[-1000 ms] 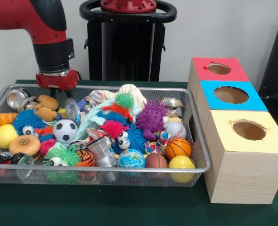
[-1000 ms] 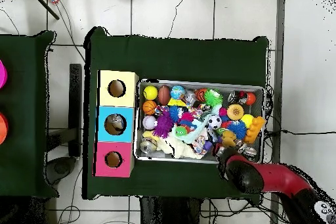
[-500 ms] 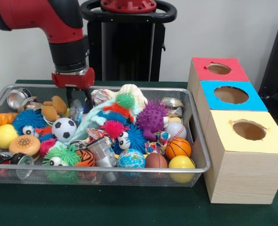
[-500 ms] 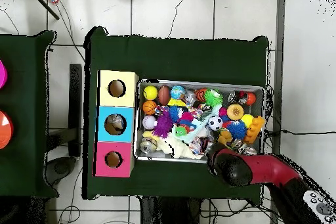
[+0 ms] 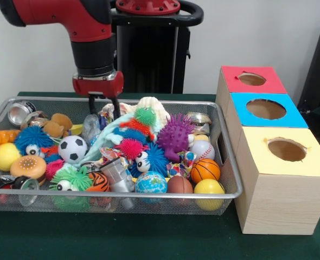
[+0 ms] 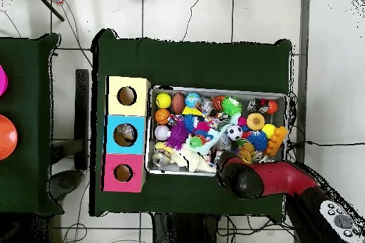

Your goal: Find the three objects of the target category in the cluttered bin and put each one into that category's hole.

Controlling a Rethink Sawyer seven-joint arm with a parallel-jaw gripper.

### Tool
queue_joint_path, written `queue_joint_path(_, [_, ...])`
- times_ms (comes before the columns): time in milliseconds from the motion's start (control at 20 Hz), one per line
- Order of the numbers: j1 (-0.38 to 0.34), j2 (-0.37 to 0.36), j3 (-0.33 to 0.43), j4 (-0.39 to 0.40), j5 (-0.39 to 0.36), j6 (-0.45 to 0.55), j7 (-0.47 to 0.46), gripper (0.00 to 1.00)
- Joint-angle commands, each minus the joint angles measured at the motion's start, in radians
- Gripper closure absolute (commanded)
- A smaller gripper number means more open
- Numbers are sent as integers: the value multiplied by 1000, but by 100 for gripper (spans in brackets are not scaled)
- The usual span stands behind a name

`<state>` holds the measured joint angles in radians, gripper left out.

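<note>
The green tabletop [image 5: 149, 241] carries my wire-mesh bin [image 5: 228, 162] beside the three-hole box [image 5: 268, 162], so drops are short. The toys lie heaped in the bin, balls [image 5: 205, 169] nearest the box. My pincer [image 5: 102, 103] hangs over the far rim, prongs wide apart, holding nothing, poised to rummage.

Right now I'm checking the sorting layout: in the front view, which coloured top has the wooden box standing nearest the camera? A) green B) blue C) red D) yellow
D: the yellow-topped wooden box stands closest, with the blue-topped box and the red-topped box behind it.
</note>
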<state>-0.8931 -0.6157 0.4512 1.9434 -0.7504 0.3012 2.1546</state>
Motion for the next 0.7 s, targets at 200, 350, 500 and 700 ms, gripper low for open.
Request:
queue_joint_path(200, [78,-41,-29,-172,20,147,-49,0])
queue_joint_path(350, [97,-26,-57,-219,-1,121,-24,0])
queue_joint_path(500, [95,-18,-56,-228,5,116,-27,0])
queue_joint_path(700, [71,-7,-18,-252,42,181,-86,0])
